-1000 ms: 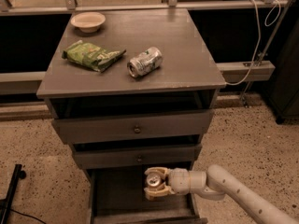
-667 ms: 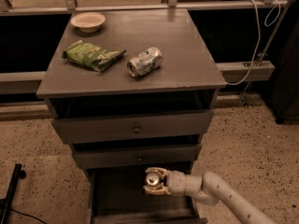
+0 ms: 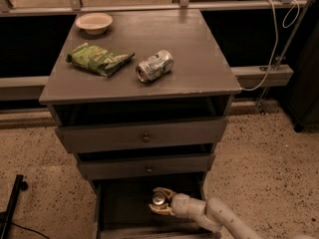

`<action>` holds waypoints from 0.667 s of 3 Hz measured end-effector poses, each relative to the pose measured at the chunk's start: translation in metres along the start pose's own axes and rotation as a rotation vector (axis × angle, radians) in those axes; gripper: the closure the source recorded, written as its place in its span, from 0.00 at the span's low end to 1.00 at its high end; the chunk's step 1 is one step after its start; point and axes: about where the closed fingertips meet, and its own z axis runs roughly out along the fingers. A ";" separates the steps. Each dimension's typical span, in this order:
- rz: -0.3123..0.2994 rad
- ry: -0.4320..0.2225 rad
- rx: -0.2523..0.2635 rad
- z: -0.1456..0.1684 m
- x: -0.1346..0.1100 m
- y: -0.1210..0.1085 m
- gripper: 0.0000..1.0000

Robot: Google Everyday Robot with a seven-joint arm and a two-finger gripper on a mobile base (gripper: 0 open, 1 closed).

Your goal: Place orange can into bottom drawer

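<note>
Lower the can (image 3: 159, 198) straight down, upright, to the floor of the bottom drawer (image 3: 122, 205) – claw (image 3: 160, 202) clamped round it – then release gently.

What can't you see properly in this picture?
All in the camera view:
- The orange can's sides: only its silver top shows, because the gripper is clamped around it.
- Whether the can touches the bottom drawer's floor: dark, seen from above.
- The drawer's front: cut off by the bottom edge.
- The silver can's label: too small.
</note>
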 end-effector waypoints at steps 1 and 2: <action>0.040 0.034 -0.002 0.007 0.023 0.001 1.00; 0.158 0.010 0.004 0.013 0.056 0.007 0.73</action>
